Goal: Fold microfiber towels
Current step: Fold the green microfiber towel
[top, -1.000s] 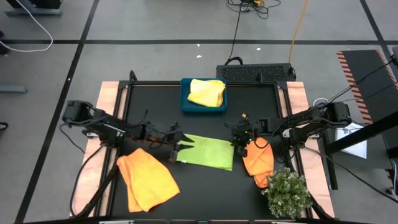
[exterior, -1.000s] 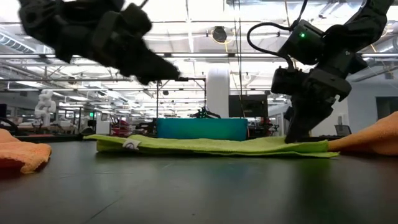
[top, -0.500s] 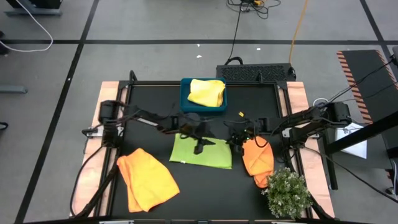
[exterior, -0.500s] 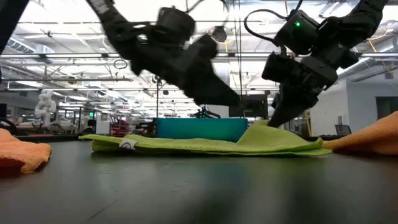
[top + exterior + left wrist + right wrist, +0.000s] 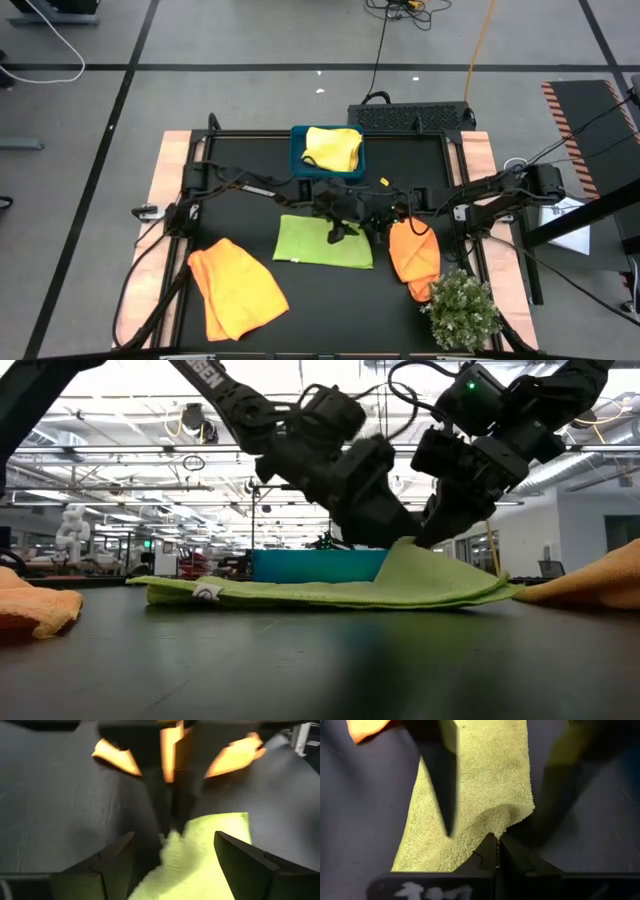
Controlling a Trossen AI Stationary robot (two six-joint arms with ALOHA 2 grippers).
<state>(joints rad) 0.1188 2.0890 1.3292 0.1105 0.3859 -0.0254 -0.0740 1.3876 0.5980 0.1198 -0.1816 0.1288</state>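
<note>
1. The lime green towel [image 5: 323,243] lies in the middle of the black table [image 5: 250,215], with its far right corner lifted up.
2. The right gripper [image 5: 498,851] pinches that corner, its jaws closed tight on the cloth.
3. The left gripper [image 5: 338,226] hangs just beside it over the towel, jaws wide apart and holding nothing.
4. One orange towel [image 5: 238,287] lies near and left. Another orange towel [image 5: 413,258] lies just right of the green one.
5. The pale yellow towel [image 5: 332,147] sits in the teal tray [image 5: 298,164] on the far side.
6. A small green plant [image 5: 461,309] stands at the near right.
</note>
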